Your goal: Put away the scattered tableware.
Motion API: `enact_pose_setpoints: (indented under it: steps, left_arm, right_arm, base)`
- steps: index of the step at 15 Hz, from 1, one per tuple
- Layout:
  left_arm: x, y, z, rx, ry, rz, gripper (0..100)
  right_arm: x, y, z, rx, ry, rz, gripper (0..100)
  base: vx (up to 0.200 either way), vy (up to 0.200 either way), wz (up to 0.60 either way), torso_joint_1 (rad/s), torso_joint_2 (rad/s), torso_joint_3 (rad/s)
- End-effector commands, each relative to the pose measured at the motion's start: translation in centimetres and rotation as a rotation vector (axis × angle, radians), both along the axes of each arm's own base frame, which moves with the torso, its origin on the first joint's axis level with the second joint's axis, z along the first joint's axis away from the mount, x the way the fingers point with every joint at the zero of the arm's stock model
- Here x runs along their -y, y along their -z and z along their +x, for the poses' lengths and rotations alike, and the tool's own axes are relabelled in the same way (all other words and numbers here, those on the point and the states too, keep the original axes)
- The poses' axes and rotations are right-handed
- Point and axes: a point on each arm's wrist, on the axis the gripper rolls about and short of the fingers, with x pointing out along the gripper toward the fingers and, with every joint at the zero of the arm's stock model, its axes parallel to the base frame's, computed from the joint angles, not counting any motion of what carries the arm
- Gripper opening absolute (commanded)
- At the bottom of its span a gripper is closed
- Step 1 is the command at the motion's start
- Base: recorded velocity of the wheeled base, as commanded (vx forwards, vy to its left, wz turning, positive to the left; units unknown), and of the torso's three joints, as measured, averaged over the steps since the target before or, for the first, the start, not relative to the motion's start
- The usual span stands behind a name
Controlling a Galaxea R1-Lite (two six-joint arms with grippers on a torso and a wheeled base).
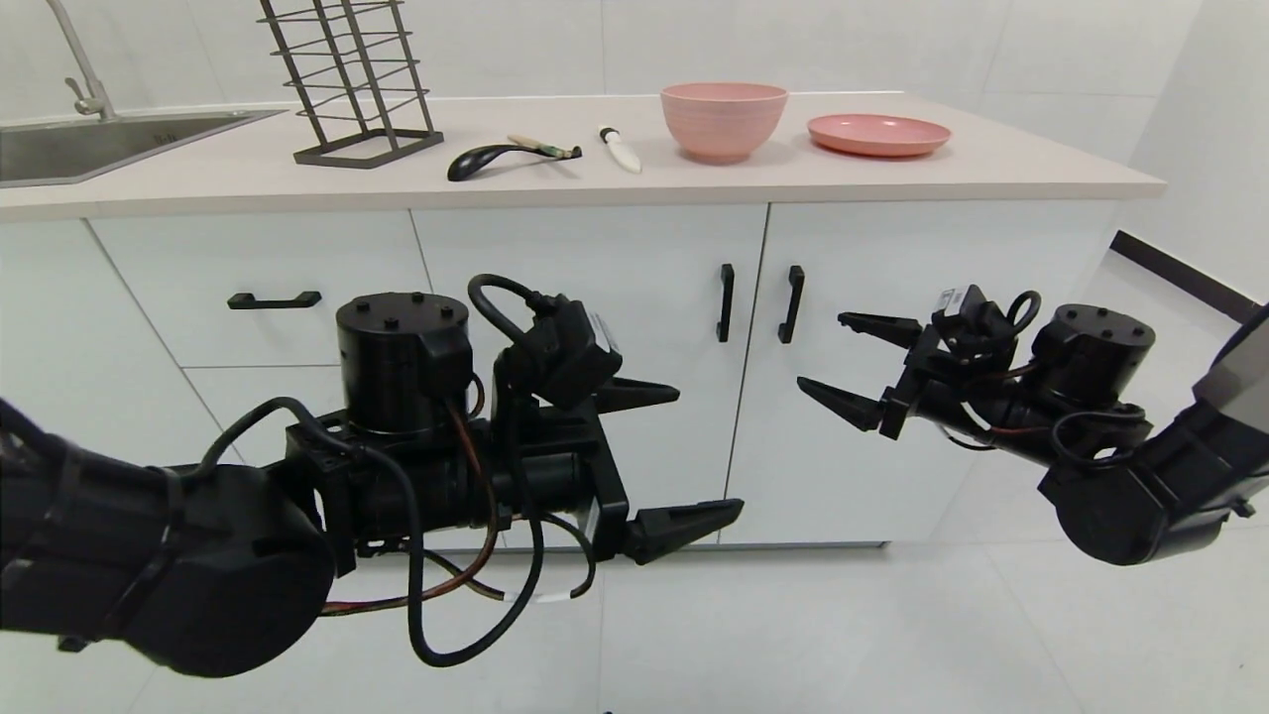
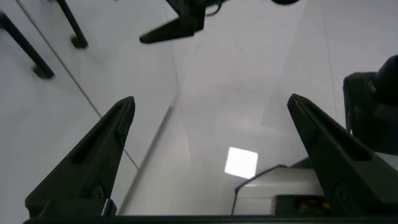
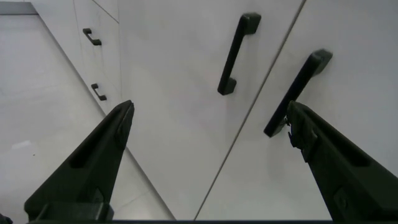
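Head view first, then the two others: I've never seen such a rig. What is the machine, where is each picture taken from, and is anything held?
The black arms belong to a wheeled two-armed robot. The wide picture comes from a camera on its head, facing a kitchen counter. The other two come from cameras on its wrists, each looking out between that arm's two fingers. The left hand and right hand are open and hold nothing, in front of white cabinet doors. On the counter lie a pink bowl, a pink plate, a white knife, a black spoon and a small pale-handled utensil, with a wire rack and a sink farther left.
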Motion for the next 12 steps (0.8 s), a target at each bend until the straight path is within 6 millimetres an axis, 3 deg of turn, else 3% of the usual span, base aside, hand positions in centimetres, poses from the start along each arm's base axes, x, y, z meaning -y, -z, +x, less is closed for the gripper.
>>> enact_pose_setpoints:
  steps: [1,4,5,8,10,12]
  left_arm:
    - [-0.2,-0.3,-0.5,0.02,0.006,-0.018,100]
    - [0.3,0.2,0.6,0.052,0.002,-0.054,100]
    - [0.6,0.9,2.5,0.062,-0.028,-0.052,100]
    - [1.8,1.3,4.8,0.084,-0.049,-0.081,100]
    - [1.2,0.7,3.8,0.069,-0.054,-0.069,100]
    - [-0.2,-1.8,1.8,0.002,-0.052,-0.008,100]
  right_arm:
    - [0.0,-0.2,-0.2,0.005,-0.001,0.001,100]
    - [0.0,-0.2,0.0,0.006,0.002,0.001,100]
    - [0.1,-0.2,0.3,0.012,0.005,0.002,100]
    - [0.0,-0.4,1.0,0.032,0.005,0.006,100]
    - [0.0,-0.4,0.8,0.029,0.002,0.005,100]
    - [-0.1,-0.5,0.9,0.036,0.002,0.006,100]
  base:
    - [0.0,0.0,0.0,0.0,0.0,0.0]
    - [0.0,0.0,0.0,0.0,0.0,0.0]
    - [0.0,0.0,0.0,0.0,0.0,0.0]
    - [0.0,0.0,0.0,0.0,0.0,0.0]
    - [0.0,0.0,0.0,0.0,0.0,0.0]
    - [0.0,0.0,0.0,0.0,0.0,0.0]
